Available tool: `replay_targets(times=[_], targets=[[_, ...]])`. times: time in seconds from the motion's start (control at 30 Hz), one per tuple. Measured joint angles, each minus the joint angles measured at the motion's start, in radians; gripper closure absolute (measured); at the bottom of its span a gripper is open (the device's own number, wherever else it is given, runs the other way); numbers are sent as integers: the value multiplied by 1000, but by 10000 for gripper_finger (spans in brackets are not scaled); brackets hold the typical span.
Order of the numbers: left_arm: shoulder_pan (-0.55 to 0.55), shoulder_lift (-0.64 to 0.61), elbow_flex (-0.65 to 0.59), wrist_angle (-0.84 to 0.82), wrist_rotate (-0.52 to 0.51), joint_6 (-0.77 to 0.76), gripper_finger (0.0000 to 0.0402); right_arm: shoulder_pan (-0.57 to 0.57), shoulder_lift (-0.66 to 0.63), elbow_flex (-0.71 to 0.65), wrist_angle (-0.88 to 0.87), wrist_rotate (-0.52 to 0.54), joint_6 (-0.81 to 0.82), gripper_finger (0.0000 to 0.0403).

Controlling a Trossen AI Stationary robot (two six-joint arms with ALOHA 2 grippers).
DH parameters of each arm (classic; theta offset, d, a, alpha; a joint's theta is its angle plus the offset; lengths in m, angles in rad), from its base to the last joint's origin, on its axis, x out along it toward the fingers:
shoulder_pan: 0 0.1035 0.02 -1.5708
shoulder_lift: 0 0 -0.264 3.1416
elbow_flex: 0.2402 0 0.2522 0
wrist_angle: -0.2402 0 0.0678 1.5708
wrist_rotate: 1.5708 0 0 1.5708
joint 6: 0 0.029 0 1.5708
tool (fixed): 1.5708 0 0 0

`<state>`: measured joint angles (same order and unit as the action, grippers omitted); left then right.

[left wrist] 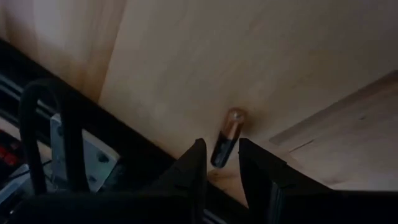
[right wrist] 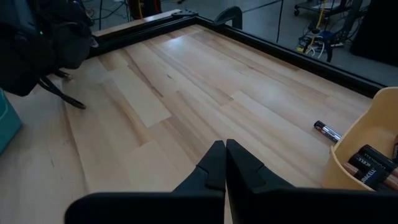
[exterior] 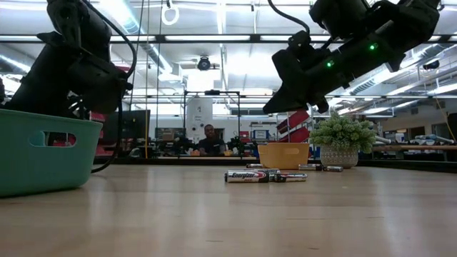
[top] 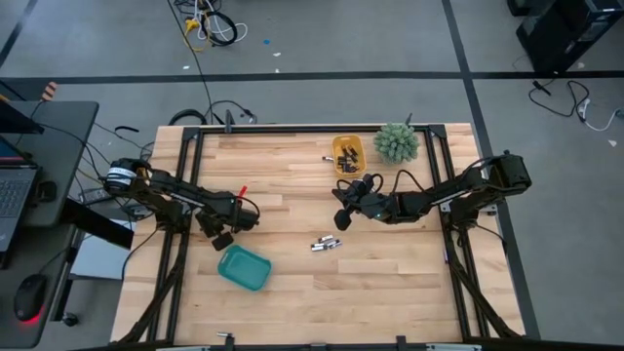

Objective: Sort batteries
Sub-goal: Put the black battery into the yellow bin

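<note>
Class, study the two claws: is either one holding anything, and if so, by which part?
The left claw has a battery between its fingers; whether it is gripped cannot be told. The shut right claw holds nothing.

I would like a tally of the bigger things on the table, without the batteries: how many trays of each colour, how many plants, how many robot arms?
Teal tray: 1
Yellow tray: 1
Potted plant: 1
Robot arms: 2, the left arm and the right arm
Total: 5
</note>
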<state>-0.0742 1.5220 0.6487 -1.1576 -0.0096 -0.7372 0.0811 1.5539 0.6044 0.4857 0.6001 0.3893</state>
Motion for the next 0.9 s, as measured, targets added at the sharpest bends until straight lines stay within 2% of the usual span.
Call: replay_targets(times=[0.43, 0.63, 0.9], targets=[[0, 0, -3, 65, -4, 52, 309, 0, 0, 0, -1, 0, 0, 402], [0, -6, -49, 97, -4, 48, 309, 0, 0, 0, -1, 0, 0, 402], [-2, -5, -52, 115, -78, 72, 324, 0, 0, 0, 1, 0, 0, 402]])
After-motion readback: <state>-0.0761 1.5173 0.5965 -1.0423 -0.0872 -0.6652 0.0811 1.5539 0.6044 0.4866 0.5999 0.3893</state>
